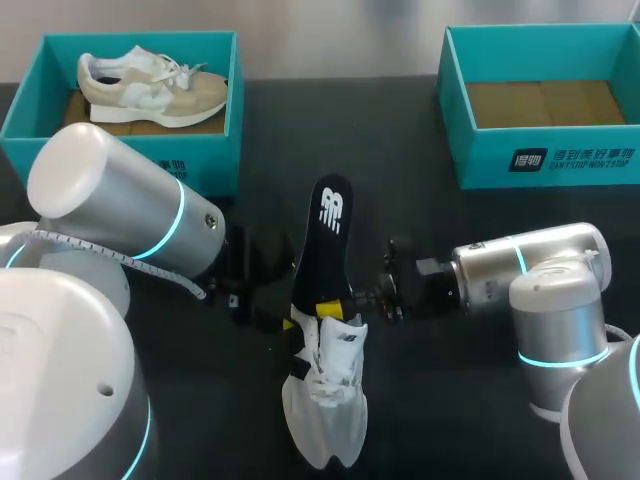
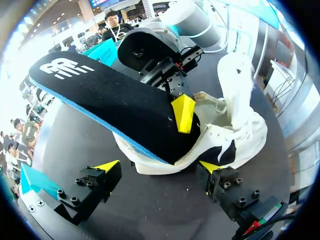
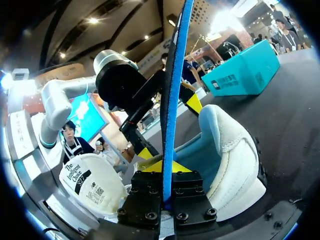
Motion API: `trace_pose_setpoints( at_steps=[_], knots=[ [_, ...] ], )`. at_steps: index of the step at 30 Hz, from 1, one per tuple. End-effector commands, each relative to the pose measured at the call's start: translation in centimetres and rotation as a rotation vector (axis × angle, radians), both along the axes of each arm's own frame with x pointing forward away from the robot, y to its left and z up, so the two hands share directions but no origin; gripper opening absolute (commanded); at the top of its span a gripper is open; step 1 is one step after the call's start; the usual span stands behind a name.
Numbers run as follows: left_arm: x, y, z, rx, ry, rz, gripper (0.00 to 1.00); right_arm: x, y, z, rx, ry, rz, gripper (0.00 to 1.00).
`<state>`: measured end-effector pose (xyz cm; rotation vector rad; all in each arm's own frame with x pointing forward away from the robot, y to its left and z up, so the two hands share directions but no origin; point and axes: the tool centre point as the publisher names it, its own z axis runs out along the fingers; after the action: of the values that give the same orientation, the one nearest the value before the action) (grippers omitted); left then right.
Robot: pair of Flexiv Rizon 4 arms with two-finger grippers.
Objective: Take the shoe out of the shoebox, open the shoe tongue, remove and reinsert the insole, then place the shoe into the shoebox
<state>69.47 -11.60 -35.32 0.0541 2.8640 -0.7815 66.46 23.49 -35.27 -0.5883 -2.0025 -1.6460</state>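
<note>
A white shoe (image 1: 325,400) lies on the black table, toe toward the front edge. A black insole (image 1: 328,240) with a blue underside sticks out of its opening, angled up and away. My right gripper (image 1: 335,306) is shut on the insole just above the shoe's collar. In the right wrist view the gripper (image 3: 163,167) clamps the insole (image 3: 172,85) edge-on, with the shoe (image 3: 230,165) beside it. My left gripper (image 2: 159,167) is open, and the shoe lies beyond its fingertips, with nothing between its fingers. In the head view the left gripper (image 1: 280,305) is on the shoe's left.
A teal shoebox (image 1: 30,105) at the back left holds a beige shoe (image 1: 150,85). A second teal shoebox (image 1: 545,165) at the back right holds only brown padding. Both arms crowd the middle of the table around the shoe.
</note>
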Motion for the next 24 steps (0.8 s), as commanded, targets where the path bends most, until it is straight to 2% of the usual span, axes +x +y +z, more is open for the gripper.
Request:
trace_pose_setpoints(
  at_steps=[1, 5, 14, 18, 20, 24],
  knots=[
    [-0.1, 0.1, 0.0, -0.002, -0.001, -0.001, 1.00, -0.3, 0.5, -0.6, -0.040, 0.015, 0.008, 0.00],
    [-0.1, 0.1, 0.0, -0.002, -0.001, -0.001, 1.00, -0.4, 0.5, -0.6, -0.058, 0.023, 0.000, 0.00],
    [-0.1, 0.1, 0.0, -0.002, -0.001, -0.001, 1.00, 0.0, 0.4, 0.1, -0.020, -0.005, -0.007, 0.00],
    [-0.1, 0.1, 0.0, -0.002, -0.001, -0.001, 1.00, 0.2, 0.4, 0.4, -0.023, -0.013, -0.008, 0.25],
    [-0.1, 0.1, 0.0, -0.002, -0.001, -0.001, 1.00, 0.3, 0.4, 0.6, -0.015, -0.021, -0.003, 0.30],
    [-0.1, 0.1, 0.0, -0.002, -0.001, -0.001, 1.00, 0.6, 0.4, 1.0, -0.012, -0.035, -0.001, 0.33]
  ],
)
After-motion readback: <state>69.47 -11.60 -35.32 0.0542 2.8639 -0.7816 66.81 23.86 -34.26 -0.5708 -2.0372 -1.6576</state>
